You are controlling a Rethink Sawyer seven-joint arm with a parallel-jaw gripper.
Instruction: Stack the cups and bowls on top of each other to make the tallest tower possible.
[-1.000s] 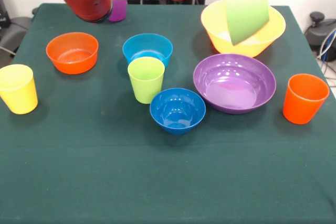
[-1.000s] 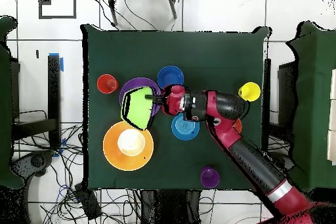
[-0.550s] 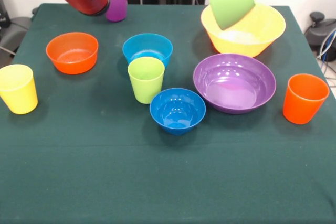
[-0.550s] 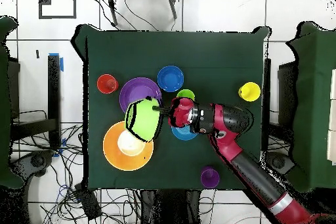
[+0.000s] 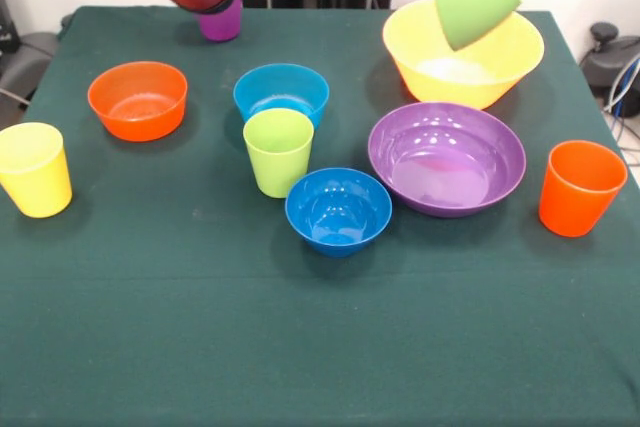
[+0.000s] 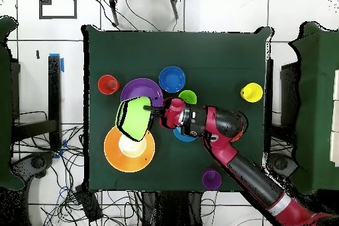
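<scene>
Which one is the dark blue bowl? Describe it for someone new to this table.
Start at the large purple bowl on the green table. Just beside it, nearer the camera than the lime green cup, sits the dark blue bowl. It is smaller and deeper blue than the light blue bowl.

On the dark green desk [image 6: 218, 57], the red arm [image 6: 245, 170] reaches in from five o'clock toward the centre. Its gripper [image 6: 156, 111] holds the lime green bowl [image 6: 133, 118] up by its rim, tilted, over the gap between the purple bowl [image 6: 147, 88] and the yellow-orange bowl [image 6: 126, 152]. The orange cup [image 6: 108, 84] stands at nine o'clock of the purple bowl, the dark blue bowl [image 6: 171, 79] at two o'clock of it. The lime green cup [image 6: 188, 96] sits just beside the arm. The yellow cup [image 6: 251, 92] stands near the three o'clock edge, the purple cup [image 6: 212, 179] near the six o'clock edge.
</scene>
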